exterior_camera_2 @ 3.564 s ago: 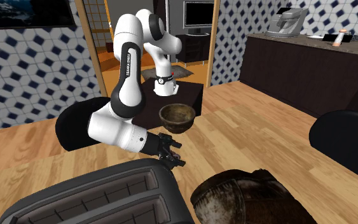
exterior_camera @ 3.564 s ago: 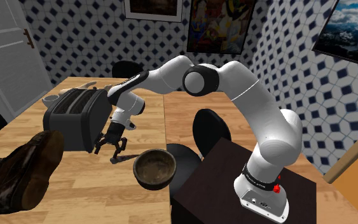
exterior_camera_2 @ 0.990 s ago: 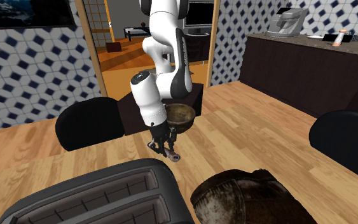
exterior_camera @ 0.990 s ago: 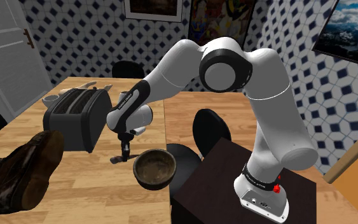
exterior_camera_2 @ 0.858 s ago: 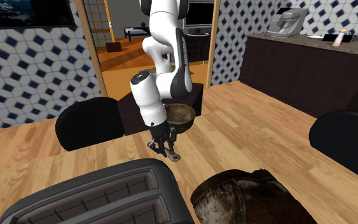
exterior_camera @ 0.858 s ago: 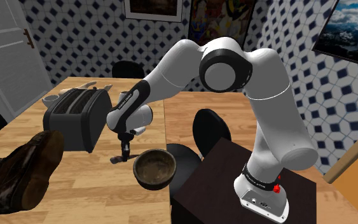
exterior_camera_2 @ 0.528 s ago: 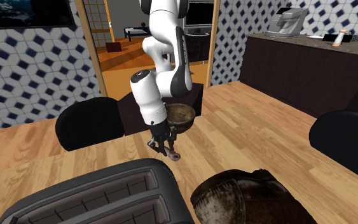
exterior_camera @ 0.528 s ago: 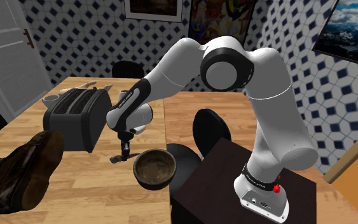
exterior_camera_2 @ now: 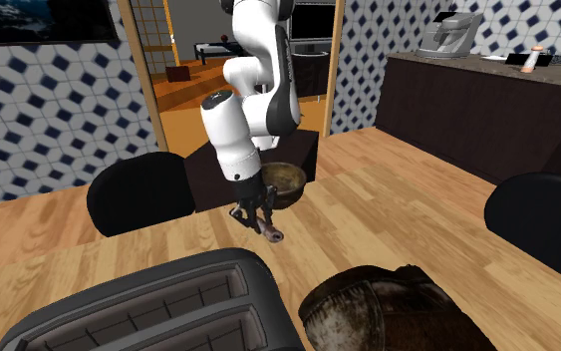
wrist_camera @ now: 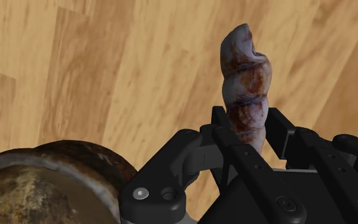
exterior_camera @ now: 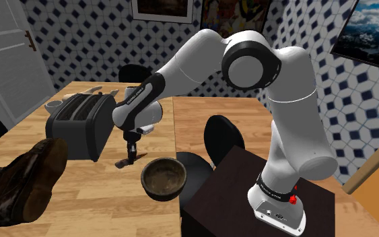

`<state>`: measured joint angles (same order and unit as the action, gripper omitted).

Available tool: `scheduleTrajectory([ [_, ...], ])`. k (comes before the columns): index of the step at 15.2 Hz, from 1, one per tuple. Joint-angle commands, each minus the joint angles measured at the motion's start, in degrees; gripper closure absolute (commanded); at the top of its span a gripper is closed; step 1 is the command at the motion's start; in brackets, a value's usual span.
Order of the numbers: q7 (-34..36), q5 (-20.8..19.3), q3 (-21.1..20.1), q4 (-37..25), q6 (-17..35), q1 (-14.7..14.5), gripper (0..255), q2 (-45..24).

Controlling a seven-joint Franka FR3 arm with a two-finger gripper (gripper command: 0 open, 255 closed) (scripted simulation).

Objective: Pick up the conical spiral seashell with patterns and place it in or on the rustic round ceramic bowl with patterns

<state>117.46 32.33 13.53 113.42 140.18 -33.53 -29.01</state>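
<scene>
The gripper [wrist_camera: 247,133] is closed on the shell [wrist_camera: 244,76], jaws nearly together and clasping one end, so the mottled brown-and-white spiral sticks out past the tips. The bowl's [wrist_camera: 88,156] rough dark rim sits just beside the gripper's body, over bare wood.

In the shoulder view the gripper [exterior_camera: 131,152] points down over the table [exterior_camera: 93,198] and the shell [exterior_camera: 122,163] hangs slanted from it at about 7 o'clock. It looks clear of the wood, though the gap is hard to judge. The bowl [exterior_camera: 164,178] stands at about 4 o'clock from the gripper, near the table's edge and apart from the shell. A toaster [exterior_camera: 80,124] lies at 10 o'clock and a brown boot [exterior_camera: 19,185] at 8 o'clock, both apart from the hand.

In the second exterior view the gripper [exterior_camera_2: 261,221] holds the shell [exterior_camera_2: 272,234] between the toaster [exterior_camera_2: 158,309] up close and the bowl [exterior_camera_2: 283,179] beyond, at 1 o'clock.

The grasp looks made, so I judge this the lift, with the carry next. That move calls for a short sideways pass toward the bowl with the shell high enough to clear the rim. The jaws should open only once the shell is over the hollow, and low, since a cone could roll or tip out
</scene>
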Motion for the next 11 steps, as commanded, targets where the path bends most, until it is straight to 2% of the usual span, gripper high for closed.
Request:
scheduleTrajectory([
  [1, 0.8, -0.82, 0.49, -0.04, -1.11, -0.31, 255, 1.15],
  [11, 4.32, -4.53, 2.45, -0.16, -6.16, -1.57, 255, 6.67],
])
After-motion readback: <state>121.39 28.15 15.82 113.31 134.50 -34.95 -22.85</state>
